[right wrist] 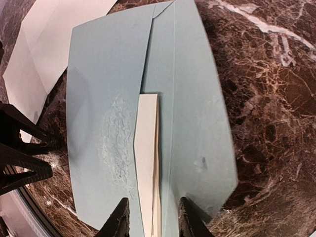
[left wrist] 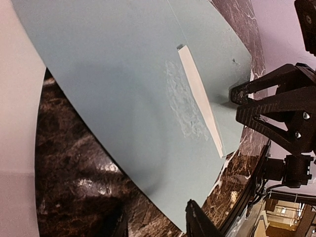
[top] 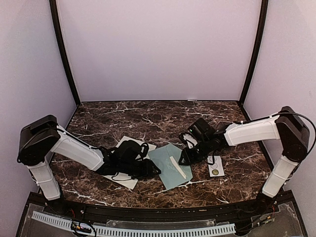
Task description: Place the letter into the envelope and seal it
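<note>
Letter (top: pixel 124 181) is lying on the table (top: pixel 148 113) just left of the envelope (top: pixel 168 163), not inside. Left gripper (top: pixel 154 170) and right gripper (right wrist: pixel 150 215) are both hovering open at its edges. Inserting and sealing are looking undone.

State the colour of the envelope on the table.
The rectangular paper envelope is pale blue-green, clearest in the right wrist view.

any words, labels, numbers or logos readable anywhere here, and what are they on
No readable text in any view.
Small white strip: round marks printed on it, too small to read.
Envelope: blank, only a rough scuffed patch.
Letter: blank where visible.
</note>
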Available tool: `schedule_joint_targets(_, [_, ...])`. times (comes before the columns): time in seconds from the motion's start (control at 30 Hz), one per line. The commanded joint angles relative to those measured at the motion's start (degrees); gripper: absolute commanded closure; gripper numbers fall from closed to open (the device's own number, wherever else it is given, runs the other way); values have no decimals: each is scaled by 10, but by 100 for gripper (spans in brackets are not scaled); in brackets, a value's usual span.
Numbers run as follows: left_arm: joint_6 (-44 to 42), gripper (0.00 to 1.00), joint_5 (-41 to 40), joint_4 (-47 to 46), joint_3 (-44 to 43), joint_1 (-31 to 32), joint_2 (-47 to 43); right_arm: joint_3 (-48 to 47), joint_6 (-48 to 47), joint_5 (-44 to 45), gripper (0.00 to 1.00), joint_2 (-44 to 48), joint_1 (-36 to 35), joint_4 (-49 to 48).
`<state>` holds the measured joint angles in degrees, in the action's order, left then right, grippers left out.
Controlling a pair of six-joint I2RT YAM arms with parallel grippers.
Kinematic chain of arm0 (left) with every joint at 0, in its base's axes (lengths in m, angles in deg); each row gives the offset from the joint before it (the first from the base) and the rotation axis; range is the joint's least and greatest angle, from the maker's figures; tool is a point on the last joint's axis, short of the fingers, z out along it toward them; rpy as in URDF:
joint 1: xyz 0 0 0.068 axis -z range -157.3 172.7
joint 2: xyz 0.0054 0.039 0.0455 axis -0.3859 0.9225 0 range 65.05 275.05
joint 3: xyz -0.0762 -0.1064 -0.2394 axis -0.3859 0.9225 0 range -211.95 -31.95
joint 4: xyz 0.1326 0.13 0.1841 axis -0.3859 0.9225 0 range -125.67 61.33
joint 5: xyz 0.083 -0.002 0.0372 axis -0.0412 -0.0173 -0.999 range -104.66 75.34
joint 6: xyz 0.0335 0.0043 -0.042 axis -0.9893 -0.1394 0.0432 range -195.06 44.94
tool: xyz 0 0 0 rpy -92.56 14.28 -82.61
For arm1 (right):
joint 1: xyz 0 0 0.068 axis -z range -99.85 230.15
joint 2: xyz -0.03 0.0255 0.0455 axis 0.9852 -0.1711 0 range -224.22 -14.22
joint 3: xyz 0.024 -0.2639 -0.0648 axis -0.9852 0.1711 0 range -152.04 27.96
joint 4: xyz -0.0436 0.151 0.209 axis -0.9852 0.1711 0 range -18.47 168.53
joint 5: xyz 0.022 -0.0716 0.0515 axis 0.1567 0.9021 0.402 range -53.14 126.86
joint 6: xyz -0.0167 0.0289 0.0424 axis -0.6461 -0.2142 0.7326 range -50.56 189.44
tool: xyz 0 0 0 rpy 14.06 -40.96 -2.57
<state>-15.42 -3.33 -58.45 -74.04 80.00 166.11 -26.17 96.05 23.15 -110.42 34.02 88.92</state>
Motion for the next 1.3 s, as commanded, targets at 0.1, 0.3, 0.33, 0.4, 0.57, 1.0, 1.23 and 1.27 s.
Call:
schedule_joint_targets(0.1, [10,64,8,-18,5,4,11,9,6,-21,78,-30,-5,-39])
schedule_joint_targets(0.3, [12,67,11,-22,4,4,18,11,8,-37,87,-42,-5,-49])
schedule_joint_targets(0.33, [12,67,11,-23,3,4,20,11,9,-39,88,-43,-5,-50])
schedule_joint_targets(0.4, [14,68,14,-25,3,4,22,11,9,-43,90,-44,-6,-52])
schedule_joint_targets(0.57, [14,69,14,-26,1,4,24,9,9,-48,93,-47,-10,-54])
schedule_joint_targets(1.0, [13,70,17,-24,-3,4,27,-4,9,-2,84,-28,-17,-30])
schedule_joint_targets(1.23, [13,70,16,-21,-4,4,27,-7,2,35,77,-21,-17,-11])
schedule_joint_targets(1.27, [13,70,16,-20,-4,4,27,-7,2,35,77,-23,-17,-12])
